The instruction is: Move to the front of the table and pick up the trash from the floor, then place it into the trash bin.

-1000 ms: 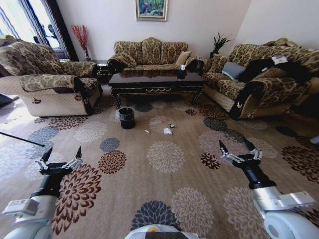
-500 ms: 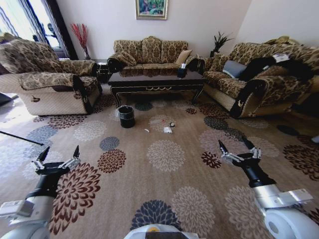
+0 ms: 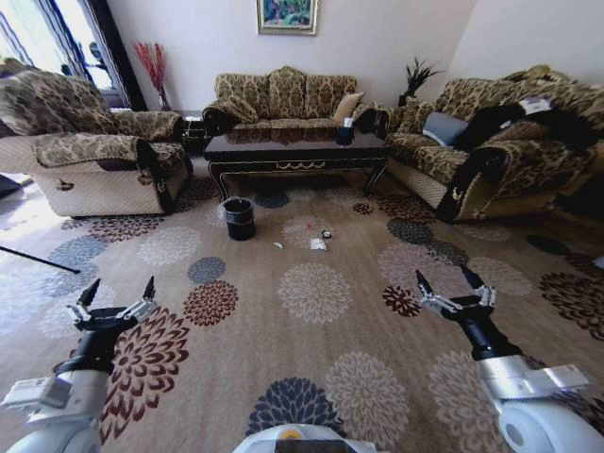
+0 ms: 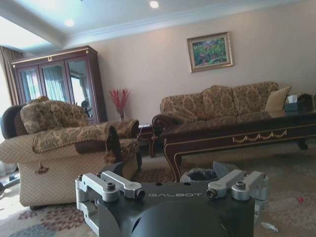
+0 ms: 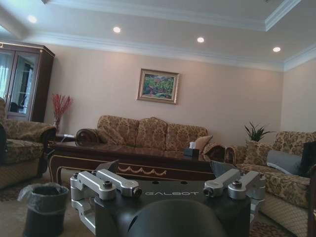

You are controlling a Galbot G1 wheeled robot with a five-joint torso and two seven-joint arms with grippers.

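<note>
The trash (image 3: 318,243) lies scattered on the floor (image 3: 311,349) in front of the table (image 3: 294,151): a crumpled white tissue, a tiny white scrap (image 3: 277,247) beside it and a small dark round bit (image 3: 326,234) just behind, all sitting on the beige flower-medallion carpet a little to the right of the trash bin (image 3: 239,218) (a small round black bucket with a thin liner bunched at its rim). The left gripper (image 3: 117,298) and the right gripper (image 3: 451,286) both hover high above the carpet well short of the litter, each with its fingers spread wide and holding nothing.
</note>
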